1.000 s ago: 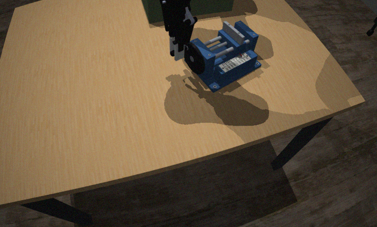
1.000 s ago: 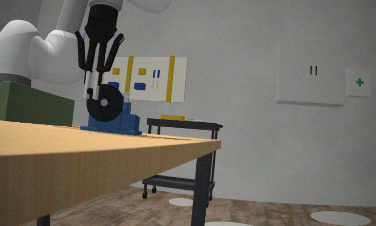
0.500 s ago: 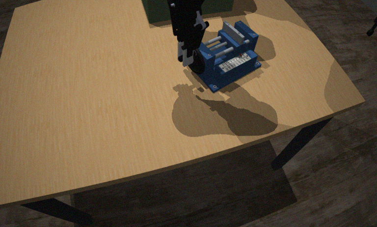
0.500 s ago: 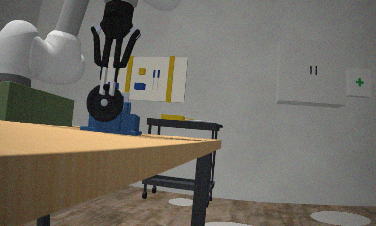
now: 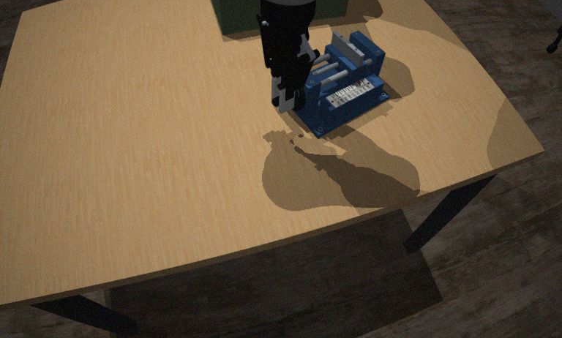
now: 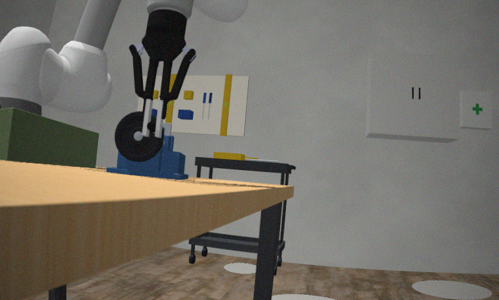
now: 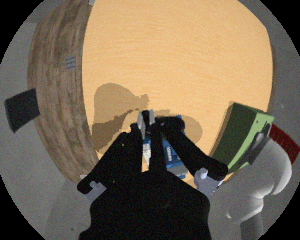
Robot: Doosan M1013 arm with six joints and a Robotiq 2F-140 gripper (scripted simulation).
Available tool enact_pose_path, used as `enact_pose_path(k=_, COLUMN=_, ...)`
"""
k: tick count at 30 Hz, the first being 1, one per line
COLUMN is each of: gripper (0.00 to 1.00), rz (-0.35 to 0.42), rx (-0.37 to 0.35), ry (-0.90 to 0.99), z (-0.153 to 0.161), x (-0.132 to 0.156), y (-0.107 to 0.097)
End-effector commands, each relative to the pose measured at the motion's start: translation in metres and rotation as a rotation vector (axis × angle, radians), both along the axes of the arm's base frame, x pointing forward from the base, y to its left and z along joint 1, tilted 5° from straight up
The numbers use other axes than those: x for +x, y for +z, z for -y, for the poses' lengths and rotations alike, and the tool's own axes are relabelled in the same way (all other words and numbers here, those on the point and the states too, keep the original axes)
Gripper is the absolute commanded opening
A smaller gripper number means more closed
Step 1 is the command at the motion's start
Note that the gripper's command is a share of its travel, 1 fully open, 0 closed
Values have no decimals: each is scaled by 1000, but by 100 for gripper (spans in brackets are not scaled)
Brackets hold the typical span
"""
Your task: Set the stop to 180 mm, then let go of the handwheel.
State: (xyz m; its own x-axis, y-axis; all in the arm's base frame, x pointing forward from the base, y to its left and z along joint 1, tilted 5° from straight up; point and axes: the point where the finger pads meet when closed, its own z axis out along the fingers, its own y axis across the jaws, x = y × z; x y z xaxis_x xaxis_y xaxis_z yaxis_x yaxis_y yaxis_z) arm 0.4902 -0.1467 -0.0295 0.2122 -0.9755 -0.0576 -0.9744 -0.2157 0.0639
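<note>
The blue stop fixture (image 5: 342,118) (image 6: 173,162) stands on the table, with grey guide rods and a grey upright stop plate (image 5: 347,48). Its white scale (image 5: 345,96) has a red pointer (image 5: 358,82) toward the far right end; the numbers are too small to read. The black handwheel (image 6: 127,144) (image 5: 299,100) is on the fixture's near-left end, mostly hidden by my gripper in the top view. My gripper (image 6: 151,134) (image 5: 281,105) (image 7: 147,115) points down and is shut on the handwheel's small black knob (image 6: 151,126), at the wheel's upper right in the exterior view.
A green block (image 5: 240,15) (image 6: 51,140) (image 7: 240,132) carries the robot's base behind the fixture. The wooden table (image 5: 145,152) (image 6: 91,193) ends in an edge to the fixture's right. A dark cart (image 6: 228,163) stands beyond the table, near the wall.
</note>
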Motion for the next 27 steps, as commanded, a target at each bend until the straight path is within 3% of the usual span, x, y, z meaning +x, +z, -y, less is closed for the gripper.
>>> enact_pose_path(k=1, gripper=4, rz=0, rx=0, ry=0, z=-1, x=2, y=-6)
enact_pose_path(k=13, gripper=4, rz=0, rx=0, ry=0, z=-2, x=-1, y=-30)
enact_pose_path(k=27, gripper=4, rz=0, rx=0, ry=0, z=4, x=-32, y=-50)
